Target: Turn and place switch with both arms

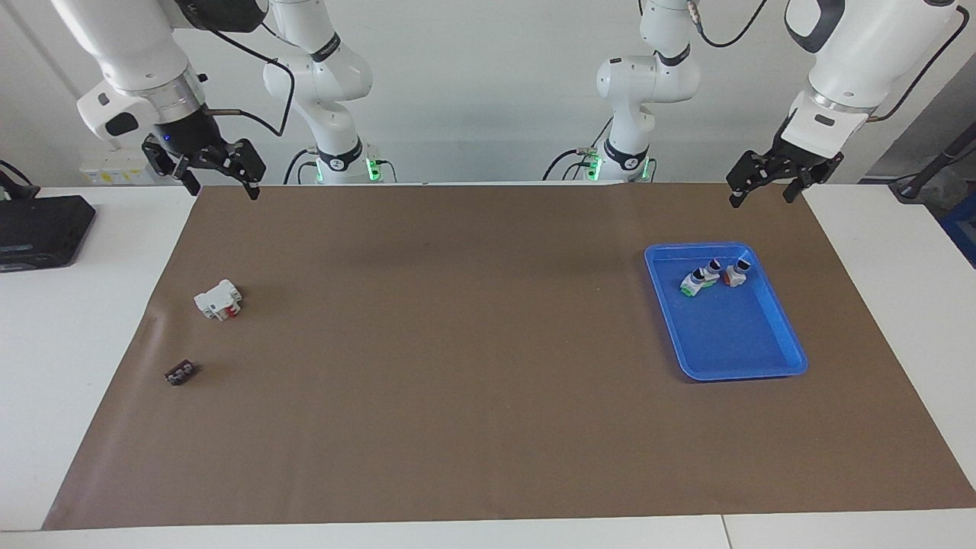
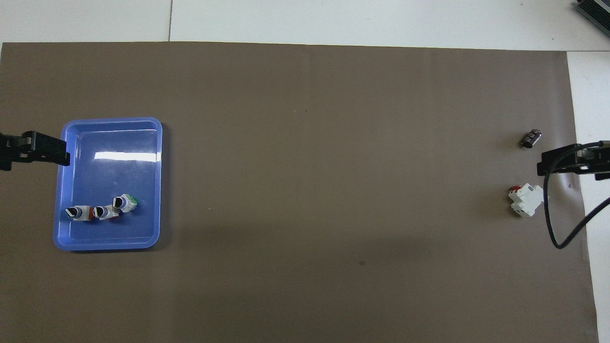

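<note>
A: The left arm's black two-finger gripper (image 1: 764,188) hangs in the air high over the blue tray, fingers spread apart and holding nothing.

B: And the right arm's black two-finger gripper (image 1: 221,177)?

A: The same at its own end: raised over the mat, about midway between its near and far edges, fingers parted, empty. Both arms wait.

B: Where is the switch?

A: The small white plastic switch block with an orange face and a dark knob (image 1: 736,273) lies below the left gripper and nearer the robots, inside the shallow blue plastic tray (image 1: 762,358), in the part of the tray nearest the robots. The overhead view seems to show two such orange-faced blocks (image 2: 78,212) end to end, though I cannot tell for certain.

B: Anything beside it?

A: A similar white switch block with a green face (image 1: 698,280) lies just beside it in the tray, toward the right arm's end.

B: And under the right gripper?

A: Nearer the robots than that gripper, a bigger white plastic block with a red part (image 1: 218,300) rests on the mat. Farther out lies a small dark cylinder, well apart from the tray.
</note>
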Robot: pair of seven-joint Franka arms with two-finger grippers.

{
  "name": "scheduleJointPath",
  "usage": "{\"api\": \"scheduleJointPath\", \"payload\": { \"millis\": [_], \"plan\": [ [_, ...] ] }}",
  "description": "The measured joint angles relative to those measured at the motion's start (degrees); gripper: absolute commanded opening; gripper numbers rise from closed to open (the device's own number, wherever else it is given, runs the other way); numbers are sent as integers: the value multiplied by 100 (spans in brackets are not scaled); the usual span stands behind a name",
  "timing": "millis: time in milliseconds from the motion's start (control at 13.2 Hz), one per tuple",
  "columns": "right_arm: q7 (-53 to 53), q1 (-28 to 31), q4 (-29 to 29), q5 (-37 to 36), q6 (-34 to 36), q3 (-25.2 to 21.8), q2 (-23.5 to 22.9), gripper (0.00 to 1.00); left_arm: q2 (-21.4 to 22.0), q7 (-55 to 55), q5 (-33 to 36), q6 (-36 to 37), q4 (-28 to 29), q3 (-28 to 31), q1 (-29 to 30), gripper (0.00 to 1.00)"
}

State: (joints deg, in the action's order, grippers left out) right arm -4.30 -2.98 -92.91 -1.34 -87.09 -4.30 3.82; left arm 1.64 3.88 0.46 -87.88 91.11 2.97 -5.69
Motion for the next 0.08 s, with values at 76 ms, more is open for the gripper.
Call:
{"api": "scheduleJointPath", "payload": {
  "millis": [76],
  "plan": [
    [0, -17, 0, 0, 0, 0, -2, 100, 0, 12, 0, -2, 0, -28, -5, 100]
  ]
}}
